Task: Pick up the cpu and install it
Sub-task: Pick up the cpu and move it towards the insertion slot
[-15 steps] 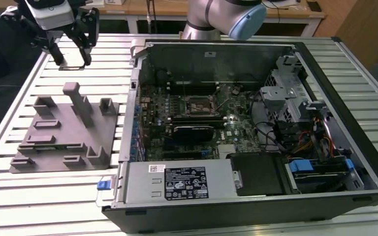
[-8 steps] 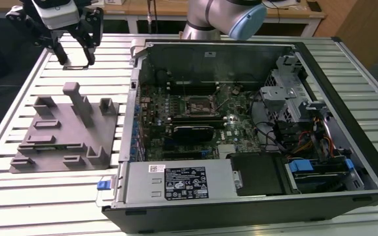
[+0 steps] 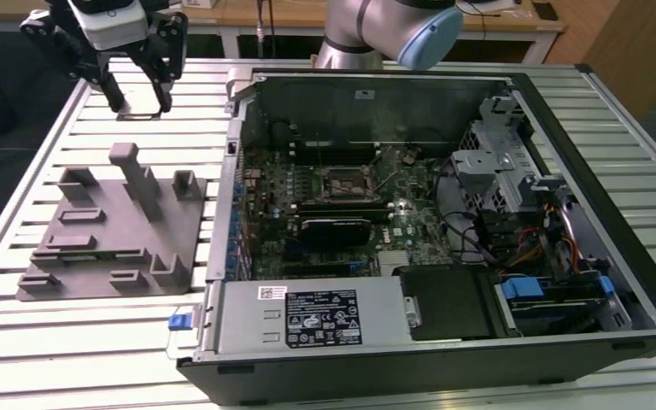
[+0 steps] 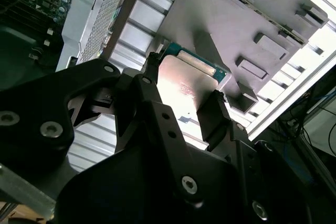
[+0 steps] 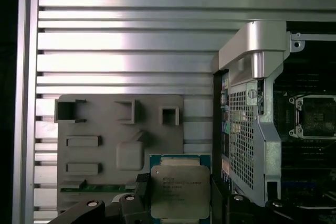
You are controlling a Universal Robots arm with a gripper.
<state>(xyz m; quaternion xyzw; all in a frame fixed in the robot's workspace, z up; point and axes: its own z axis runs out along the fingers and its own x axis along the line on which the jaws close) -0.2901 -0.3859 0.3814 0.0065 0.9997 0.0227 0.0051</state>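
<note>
Your gripper (image 4: 184,88) pinches the cpu (image 5: 180,192) by two opposite edges, at 12 o'clock of the fixture (image 3: 112,231) in the exterior view, clear of the case (image 3: 601,256). Light, stiff, probably fragile underneath: hold edges only.

The cpu (image 5: 180,191) is gleaming with a smooth, silvery metal top. The gripper (image 3: 140,102) is looking matt black, with bright steel screws. The ribbed table (image 5: 131,40) is shining like bare aluminium, while the grey block (image 3: 100,248) is showing dull, matt plastic.
</note>
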